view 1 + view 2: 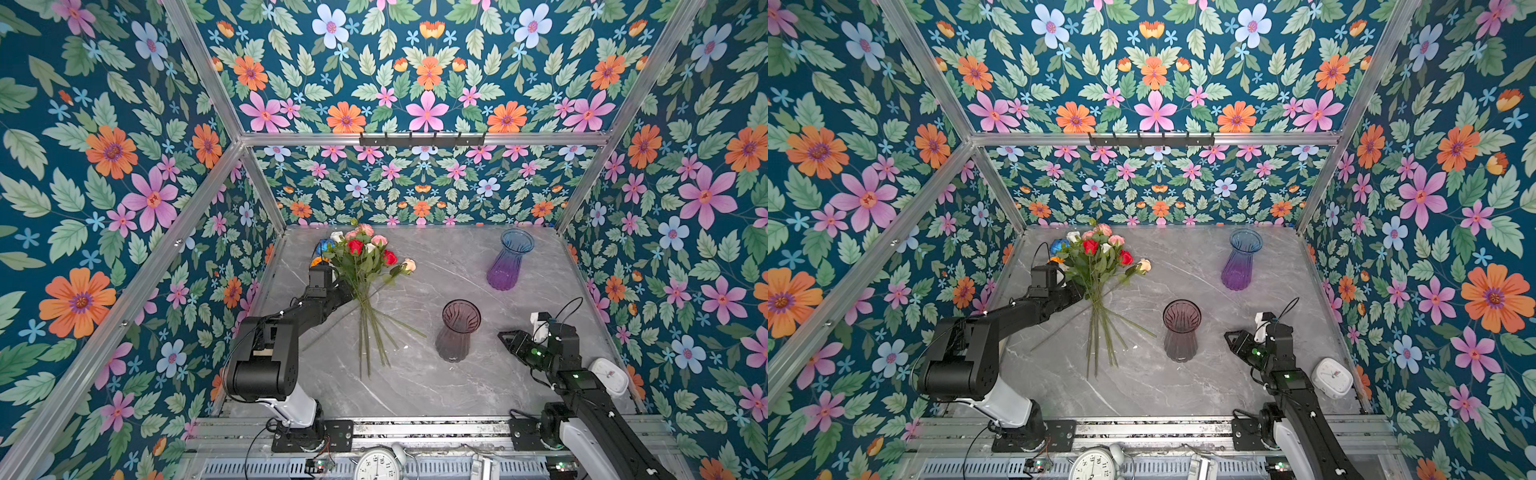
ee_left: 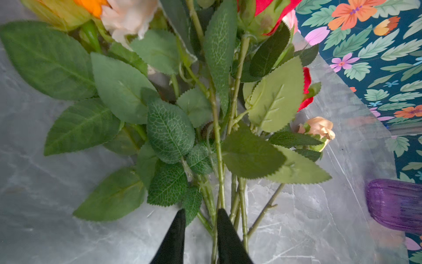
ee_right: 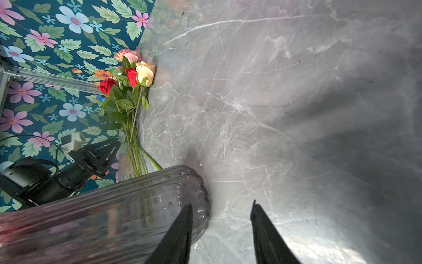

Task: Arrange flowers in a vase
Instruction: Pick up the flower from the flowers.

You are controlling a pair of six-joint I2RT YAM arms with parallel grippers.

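Observation:
The flowers [image 1: 365, 257] [image 1: 1100, 253] lie as a bunch of roses at the far left of the marble table [image 1: 415, 386], stems fanned toward the front. My left gripper [image 1: 353, 297] [image 2: 201, 211] reaches into the stems just below the leaves. Its jaws stand narrowly open, with a stem and a leaf tip between them and a gap showing. A smoky purple glass vase [image 1: 457, 332] [image 3: 102, 217] stands upright mid-table. My right gripper [image 1: 503, 337] [image 3: 221, 205] is open and empty just right of the vase's base, one finger beside the glass.
A second vase [image 1: 509, 262] [image 2: 395, 205], blue at the top and purple at the bottom, stands at the far right. A white clock [image 1: 609, 376] sits by the right wall. An alarm clock [image 1: 378, 463] lies past the front rail. Flowered walls close three sides.

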